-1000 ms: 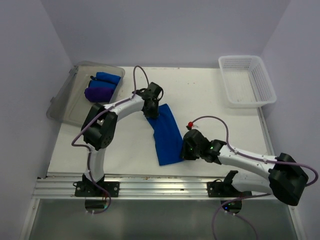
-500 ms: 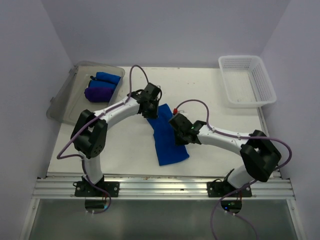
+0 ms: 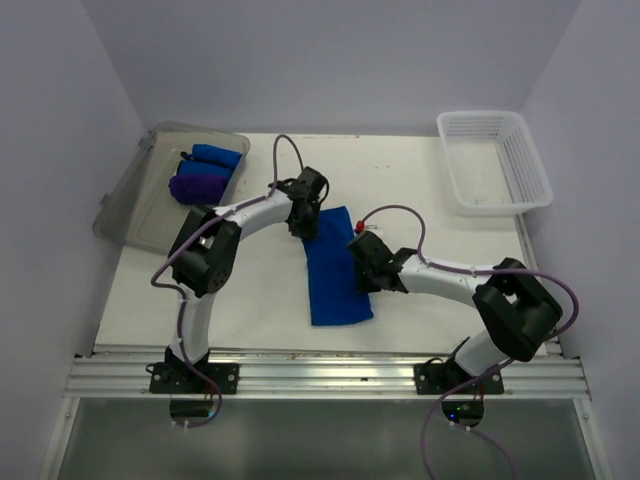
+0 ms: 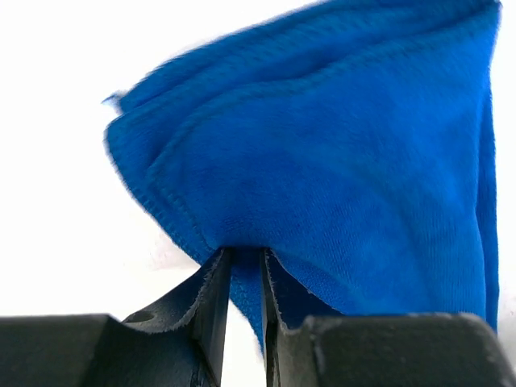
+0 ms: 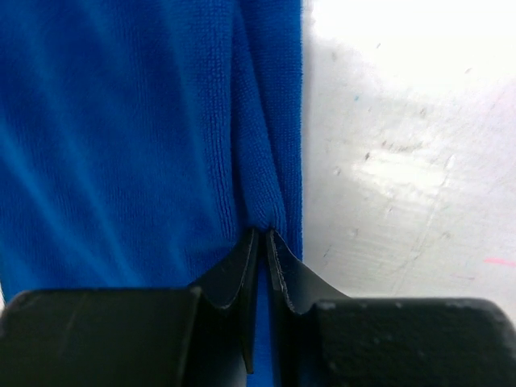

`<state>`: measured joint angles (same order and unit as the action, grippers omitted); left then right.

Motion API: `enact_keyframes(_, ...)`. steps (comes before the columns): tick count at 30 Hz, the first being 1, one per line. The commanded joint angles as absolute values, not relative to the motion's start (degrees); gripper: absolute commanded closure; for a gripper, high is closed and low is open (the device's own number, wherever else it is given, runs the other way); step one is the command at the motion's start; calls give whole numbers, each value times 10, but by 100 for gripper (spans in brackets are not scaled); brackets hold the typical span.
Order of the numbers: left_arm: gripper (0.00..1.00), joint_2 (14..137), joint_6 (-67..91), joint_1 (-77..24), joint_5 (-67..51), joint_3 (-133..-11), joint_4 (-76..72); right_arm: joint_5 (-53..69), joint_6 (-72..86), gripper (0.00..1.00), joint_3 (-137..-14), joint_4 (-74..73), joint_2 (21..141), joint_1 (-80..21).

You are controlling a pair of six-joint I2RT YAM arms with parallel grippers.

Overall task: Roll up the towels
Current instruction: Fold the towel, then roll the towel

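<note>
Royal blue cloth towel [image 3: 335,285] lies flat mid white table [image 3: 250,290]. Left gripper [image 4: 244,258] jaws nearly shut, resting on its far corner. Right gripper [image 5: 262,238] same, clamped on towel's right edge. Cloth puckers at right pinch.

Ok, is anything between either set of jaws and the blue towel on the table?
Nothing visible is. The left jaws rest on the blue towel at its far left corner, and the right jaws pinch its right edge.
</note>
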<state>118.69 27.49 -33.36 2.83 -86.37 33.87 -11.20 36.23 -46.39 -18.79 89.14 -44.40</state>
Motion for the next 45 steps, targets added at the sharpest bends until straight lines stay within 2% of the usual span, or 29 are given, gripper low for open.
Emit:
enact_keyframes(1,76,1223,228,-325,61,-923,353,-76,409,90,-424,-188,871,-470)
enact_keyframes(4,75,1231,213,-324,63,-958,376,-78,431,90,-415,-192,838,-475)
enact_keyframes(8,71,1193,213,-326,42,-944,390,-114,410,88,-445,-242,787,-475)
enact_keyframes(13,57,1058,235,-338,42,-882,393,-113,393,78,-472,-285,707,-475)
enact_keyframes(16,55,975,267,-341,34,-810,390,-70,400,78,-453,-276,680,-480)
enact_keyframes(18,57,897,298,-349,10,-737,361,-34,411,81,-429,-257,672,-494)
enact_keyframes(23,63,832,379,-406,-57,-595,275,-25,435,82,-398,-237,678,-519)
enact_keyframes(30,68,829,479,-458,-140,-430,110,-7,451,83,-353,-195,719,-523)
enact_keyframes(37,72,874,484,-464,-123,-383,98,-20,452,87,-335,-189,767,-524)
enact_keyframes(41,73,856,483,-476,-110,-403,130,-41,457,87,-347,-211,717,-526)
enact_keyframes(45,69,800,488,-489,-67,-425,180,-60,461,85,-359,-251,668,-526)
